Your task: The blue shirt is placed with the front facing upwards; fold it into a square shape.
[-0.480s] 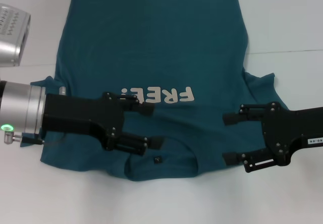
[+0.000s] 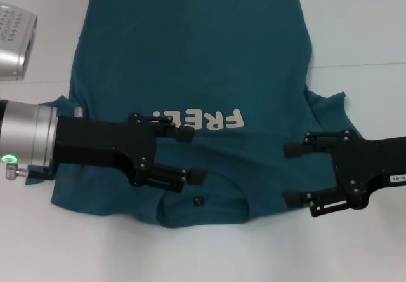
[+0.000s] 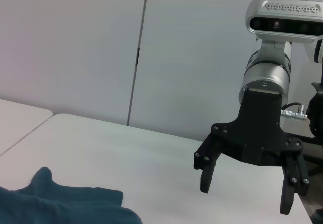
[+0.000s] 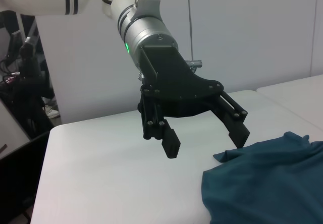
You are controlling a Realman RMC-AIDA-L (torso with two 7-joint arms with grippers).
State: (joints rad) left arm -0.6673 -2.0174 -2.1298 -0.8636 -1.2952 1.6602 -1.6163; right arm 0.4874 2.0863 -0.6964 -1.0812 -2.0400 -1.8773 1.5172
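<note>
A plain white table (image 2: 355,28) fills the room's foreground, with pale wall panels behind it. Spread flat across the table is the blue shirt (image 2: 190,60), a large dark teal short-sleeved cotton T-shirt, front up, its white "FREE!" lettering (image 2: 200,120) across the chest. Its long axis runs from near to far: collar and small dark neck tag (image 2: 198,201) at the near edge, hem at the far edge, sleeves out to left and right.

Two black grippers hover above the near, collar end of the shirt. The left gripper (image 2: 190,156) comes in from the left over the chest, jaws spread apart and holding nothing, one finger beside the lettering, the other near the neckline. The right gripper (image 2: 290,174) comes in from the right over the shoulder by the right sleeve, jaws likewise apart and empty.

No fold has been made. Fabric lies directly beneath both pairs of jaws, each arm nearest its own shoulder of the garment.

A silver camera housing (image 2: 14,39) sits at the far left.
</note>
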